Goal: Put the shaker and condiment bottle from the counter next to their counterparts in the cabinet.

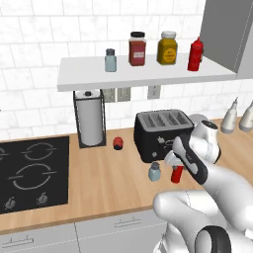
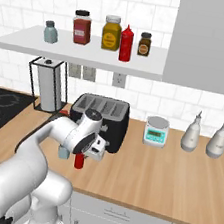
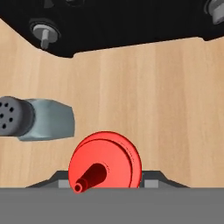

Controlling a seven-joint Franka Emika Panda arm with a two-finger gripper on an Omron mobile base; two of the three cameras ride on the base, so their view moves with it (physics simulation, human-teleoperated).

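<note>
On the light-wood counter (image 1: 108,190), in front of the toaster, the red condiment bottle (image 1: 176,176) (image 2: 79,162) (image 3: 105,158) stands upright. My gripper (image 1: 176,166) (image 2: 84,153) (image 3: 105,181) comes down over it, its fingers shut on the bottle's sides. The pale blue-grey shaker (image 1: 154,171) (image 2: 64,152) (image 3: 43,119) stands just left of the bottle, apart from the gripper. Up on the white cabinet shelf (image 1: 148,76) (image 2: 67,49) are the counterparts: a matching shaker (image 1: 110,60) (image 2: 50,31) at the left and a matching red squeeze bottle (image 1: 195,55) (image 2: 126,43) towards the right.
A black toaster (image 1: 163,133) sits right behind the gripper. Left of it are a small red object (image 1: 117,143), a paper towel holder (image 1: 90,118) and the cooktop (image 1: 29,173). A scale (image 2: 156,131) and two white bottles (image 2: 191,131) stand to the right. Jars (image 1: 137,48) (image 1: 167,48) share the shelf.
</note>
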